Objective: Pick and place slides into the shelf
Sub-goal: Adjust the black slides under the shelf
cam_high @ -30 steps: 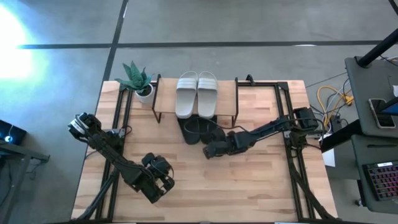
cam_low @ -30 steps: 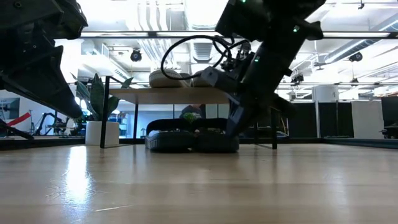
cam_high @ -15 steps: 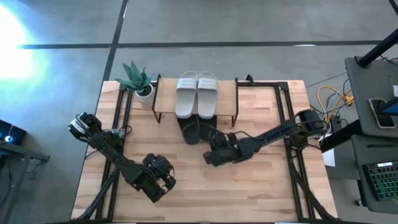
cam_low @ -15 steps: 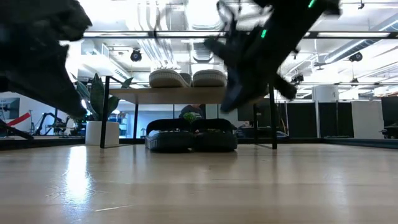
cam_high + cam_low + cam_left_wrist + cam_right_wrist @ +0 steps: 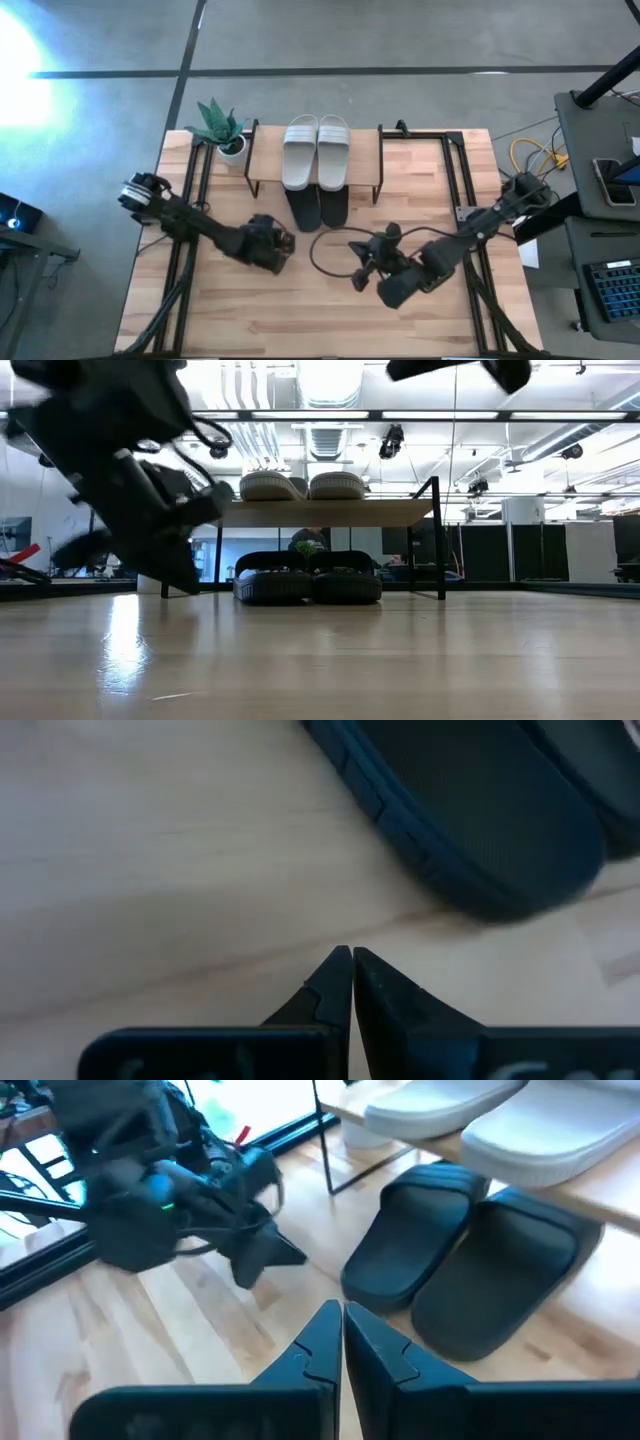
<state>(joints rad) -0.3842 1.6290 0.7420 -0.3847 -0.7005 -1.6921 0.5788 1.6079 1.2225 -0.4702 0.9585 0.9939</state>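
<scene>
From above, you can see the right gripper (image 5: 362, 268) has backed away from the black slides (image 5: 320, 205) to open tabletop near you, while the left gripper (image 5: 283, 243) has swung in to just left of their heels; all four slides now look placed, the white slides (image 5: 316, 150) on top of the shelf (image 5: 265, 152), the black pair tucked under it, so I judge the task close to finished. In the low view, the black pair (image 5: 308, 577) sits side by side on the table beneath the plank, the white pair (image 5: 302, 486) above, and the left arm looms dark at left. Through the left wrist camera, your left gripper (image 5: 352, 960) has its fingertips pressed together, holding nothing, a black slide just beyond. Through the right wrist camera, the right gripper (image 5: 340, 1320) is likewise closed and empty, pointing at both pairs.
</scene>
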